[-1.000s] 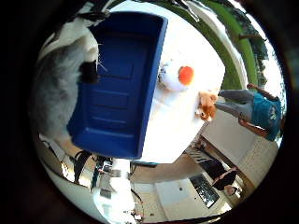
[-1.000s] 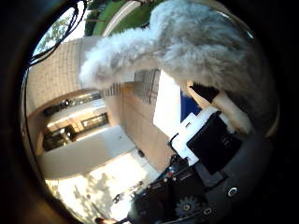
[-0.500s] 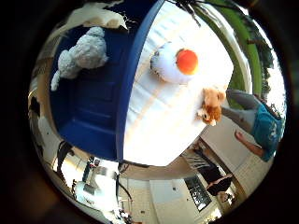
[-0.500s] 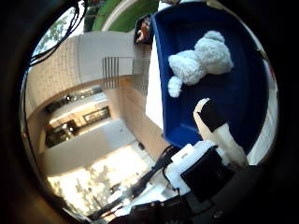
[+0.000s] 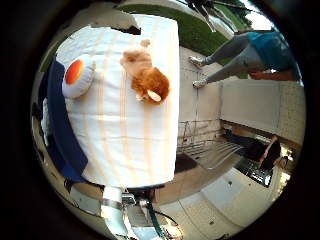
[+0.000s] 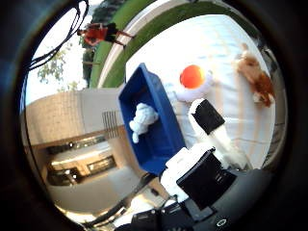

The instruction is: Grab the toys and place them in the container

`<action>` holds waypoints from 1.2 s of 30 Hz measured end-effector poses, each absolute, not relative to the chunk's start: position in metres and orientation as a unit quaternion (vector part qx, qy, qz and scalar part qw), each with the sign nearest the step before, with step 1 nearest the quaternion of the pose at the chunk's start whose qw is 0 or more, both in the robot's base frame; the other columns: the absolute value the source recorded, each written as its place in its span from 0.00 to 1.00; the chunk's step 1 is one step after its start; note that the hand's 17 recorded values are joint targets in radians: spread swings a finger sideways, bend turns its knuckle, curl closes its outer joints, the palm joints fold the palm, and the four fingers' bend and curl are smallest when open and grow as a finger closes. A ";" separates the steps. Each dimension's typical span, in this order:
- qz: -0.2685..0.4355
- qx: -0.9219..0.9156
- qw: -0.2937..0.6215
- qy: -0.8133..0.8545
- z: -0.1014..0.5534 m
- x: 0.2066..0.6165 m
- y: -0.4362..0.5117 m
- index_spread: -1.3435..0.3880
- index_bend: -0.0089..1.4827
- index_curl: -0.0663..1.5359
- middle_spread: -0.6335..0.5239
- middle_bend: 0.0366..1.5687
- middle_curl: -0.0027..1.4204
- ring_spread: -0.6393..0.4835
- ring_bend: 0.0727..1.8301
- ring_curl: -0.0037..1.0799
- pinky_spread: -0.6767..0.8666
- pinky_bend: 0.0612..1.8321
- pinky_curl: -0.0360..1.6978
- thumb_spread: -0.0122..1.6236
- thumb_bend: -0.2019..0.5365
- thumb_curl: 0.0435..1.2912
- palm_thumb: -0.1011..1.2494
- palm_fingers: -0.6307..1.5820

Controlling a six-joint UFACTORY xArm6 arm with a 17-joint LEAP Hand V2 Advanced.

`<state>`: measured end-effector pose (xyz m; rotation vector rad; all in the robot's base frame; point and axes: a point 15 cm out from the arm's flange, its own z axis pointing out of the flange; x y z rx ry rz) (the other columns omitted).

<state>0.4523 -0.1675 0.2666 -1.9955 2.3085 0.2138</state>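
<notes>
Thumb side palm view shows the hand [image 6: 207,159] high above the surface [image 6: 231,53], which is covered with a white cloth with pale stripes. One of the fingers [image 6: 211,125] reaches out straight, with a black pad at its tip. It holds nothing and touches nothing. From what shows, the fingers are relaxed and apart, not curled.

A blue bin [image 6: 159,139] stands on the surface at one edge. A grey plush toy [image 6: 143,120] lies inside the bin, on its floor. It is alone there.

Two toys are outside the bin, on the cloth. A white round toy [image 6: 195,82] with an orange spot lies just beside the bin wall. I cannot tell if it touches the wall. A brown plush animal [image 5: 145,80] lies farther from the bin, near the opposite edge of the surface, well apart from the round toy. It lies on its side.

Nothing stands between the hand and these two toys; only the straight finger covers part of the cloth near the round toy.

Around the surface there is pale paving, a strip of grass [image 5: 200,30] and a building wall. A metal rack [image 5: 210,150] stands on the paving near the surface. A person stands on the paving, away from the toys.
</notes>
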 end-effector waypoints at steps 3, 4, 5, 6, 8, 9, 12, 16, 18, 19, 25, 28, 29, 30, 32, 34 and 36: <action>0.072 -0.631 0.017 0.772 0.238 0.452 -0.190 0.73 0.10 0.20 0.64 0.10 0.25 0.85 0.25 0.32 0.74 0.37 0.17 0.72 0.23 0.33 0.56 0.36; 0.071 -0.624 0.012 0.778 0.230 0.453 -0.194 0.73 0.10 0.20 0.64 0.10 0.25 0.85 0.25 0.32 0.74 0.37 0.17 0.72 0.23 0.33 0.56 0.36; 0.069 -0.617 0.009 0.784 0.226 0.454 -0.199 0.74 0.10 0.20 0.64 0.10 0.25 0.85 0.26 0.32 0.73 0.37 0.17 0.72 0.23 0.32 0.55 0.36; 0.068 -0.610 0.007 0.789 0.220 0.454 -0.205 0.75 0.10 0.20 0.64 0.10 0.25 0.85 0.26 0.32 0.74 0.38 0.17 0.72 0.24 0.32 0.55 0.37; 0.075 -0.601 0.001 0.796 0.204 0.452 -0.215 0.76 0.10 0.20 0.63 0.11 0.26 0.85 0.26 0.32 0.74 0.38 0.16 0.72 0.24 0.32 0.55 0.38; 0.079 -0.598 -0.002 0.798 0.194 0.453 -0.217 0.76 0.10 0.19 0.63 0.11 0.26 0.85 0.26 0.32 0.74 0.38 0.16 0.72 0.24 0.32 0.55 0.38; 0.083 -0.586 -0.006 0.806 0.180 0.454 -0.222 0.77 0.11 0.19 0.63 0.11 0.26 0.85 0.27 0.32 0.74 0.39 0.16 0.72 0.24 0.32 0.55 0.38; 0.103 -0.584 -0.017 0.805 0.154 0.453 -0.221 0.78 0.11 0.19 0.62 0.11 0.26 0.85 0.28 0.32 0.74 0.39 0.15 0.72 0.24 0.32 0.56 0.40; 0.104 -0.586 -0.019 0.803 0.155 0.455 -0.220 0.78 0.11 0.19 0.61 0.11 0.26 0.85 0.29 0.32 0.74 0.40 0.15 0.72 0.25 0.32 0.57 0.43; 0.104 -0.588 -0.021 0.802 0.154 0.455 -0.220 0.75 0.08 0.16 0.58 0.20 0.29 0.81 0.39 0.34 0.74 0.48 0.16 0.72 0.25 0.32 0.58 0.66; 0.114 -0.597 -0.040 0.793 0.157 0.449 -0.213 0.62 0.17 0.16 0.50 0.53 0.47 0.66 0.62 0.54 0.69 0.62 0.24 0.70 0.28 0.35 0.70 0.82; 0.121 -0.596 -0.039 0.793 0.168 0.448 -0.209 0.56 0.25 0.18 0.46 0.60 0.52 0.61 0.66 0.58 0.66 0.69 0.28 0.69 0.30 0.37 0.76 0.82; 0.127 -0.596 -0.041 0.792 0.171 0.445 -0.207 0.54 0.30 0.19 0.45 0.61 0.54 0.60 0.67 0.60 0.64 0.71 0.29 0.69 0.30 0.38 0.78 0.82; 0.134 -0.595 -0.044 0.791 0.175 0.442 -0.204 0.54 0.31 0.19 0.45 0.62 0.54 0.59 0.68 0.60 0.64 0.72 0.30 0.69 0.30 0.38 0.78 0.81; 0.148 -0.598 -0.051 0.786 0.189 0.434 -0.195 0.50 0.38 0.21 0.43 0.65 0.57 0.57 0.70 0.62 0.62 0.75 0.32 0.69 0.28 0.40 0.79 0.79; 0.152 -0.602 -0.052 0.782 0.210 0.429 -0.188 0.47 0.43 0.23 0.42 0.67 0.60 0.55 0.72 0.64 0.60 0.77 0.34 0.69 0.27 0.42 0.80 0.77; 0.148 -0.607 -0.047 0.779 0.237 0.425 -0.181 0.46 0.46 0.25 0.41 0.69 0.62 0.54 0.73 0.65 0.59 0.78 0.36 0.70 0.27 0.42 0.81 0.76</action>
